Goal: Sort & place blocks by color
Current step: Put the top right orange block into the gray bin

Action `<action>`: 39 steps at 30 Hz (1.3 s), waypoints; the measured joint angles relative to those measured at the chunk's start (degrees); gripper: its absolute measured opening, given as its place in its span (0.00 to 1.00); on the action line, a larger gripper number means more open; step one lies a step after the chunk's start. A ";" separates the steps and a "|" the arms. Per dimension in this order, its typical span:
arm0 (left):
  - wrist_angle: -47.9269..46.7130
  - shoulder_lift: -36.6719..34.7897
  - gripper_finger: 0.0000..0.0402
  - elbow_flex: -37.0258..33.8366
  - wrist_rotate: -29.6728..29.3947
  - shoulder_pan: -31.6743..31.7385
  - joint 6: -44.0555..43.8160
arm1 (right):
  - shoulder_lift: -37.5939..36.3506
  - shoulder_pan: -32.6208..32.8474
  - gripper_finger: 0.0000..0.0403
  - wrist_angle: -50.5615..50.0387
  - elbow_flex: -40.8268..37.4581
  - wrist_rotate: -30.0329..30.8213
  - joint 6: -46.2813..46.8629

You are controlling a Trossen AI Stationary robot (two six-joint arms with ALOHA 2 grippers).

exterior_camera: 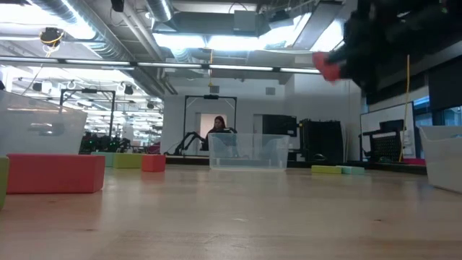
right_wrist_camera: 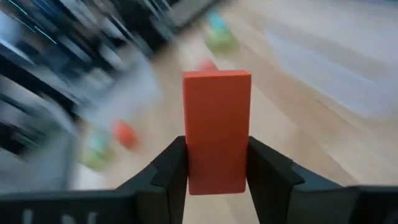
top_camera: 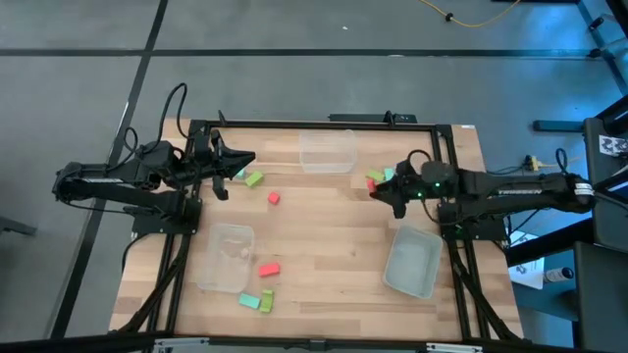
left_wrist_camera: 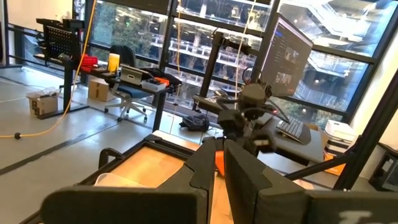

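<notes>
My right gripper (top_camera: 377, 188) hangs above the table's right side, shut on a red-orange block (right_wrist_camera: 216, 124) that also shows high up in the low view (exterior_camera: 328, 67). A lime block (top_camera: 378, 177) and a teal block (top_camera: 389, 174) lie on the table just beyond it. Other blocks lie flat on the wood: lime (top_camera: 253, 178) and teal (top_camera: 240, 174) near my left gripper, red (top_camera: 274, 198) in the middle, and red (top_camera: 269, 268), teal (top_camera: 248, 300) and lime (top_camera: 266, 299) near the front. My left gripper (top_camera: 247, 160) waits shut, raised at the far left. My right gripper pinches the red-orange block by its two long sides (right_wrist_camera: 194, 163), at the end nearest the wrist, between its two fingers (right_wrist_camera: 171, 168). The fingers lie along the block and point toward the table's left, slightly downward. The block sticks out past the fingertips, lifted clear of the table.
Three clear plastic bins stand on the table: one at the far middle (top_camera: 327, 150), one near left (top_camera: 226, 257), one near right (top_camera: 412, 262). The black frame (top_camera: 314, 125) runs along the table's edges. A person (exterior_camera: 219, 127) sits far off in the room.
</notes>
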 joint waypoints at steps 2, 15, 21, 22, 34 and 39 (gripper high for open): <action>-0.01 0.26 0.07 0.00 -0.01 0.01 0.00 | -0.13 0.00 0.33 8.48 -2.11 -1.30 0.85; 0.11 2.29 0.07 -0.02 0.05 -0.01 -0.22 | -0.05 0.00 0.33 12.41 -2.45 -1.63 -0.24; 0.03 2.38 0.07 -0.02 2.54 -0.01 -0.44 | -0.05 0.00 0.33 12.41 -2.40 -1.65 -0.68; 0.02 2.38 0.07 -0.02 2.69 -0.01 -0.44 | -0.05 0.00 0.33 12.41 -2.39 -1.63 -0.68; -0.01 2.40 0.07 -0.02 2.85 -0.01 -0.44 | 0.86 0.00 0.33 5.24 2.51 -4.03 0.80; -0.01 2.40 0.07 -0.02 2.84 -0.01 -0.44 | 4.49 1.63 0.33 -19.34 17.17 -7.97 -1.32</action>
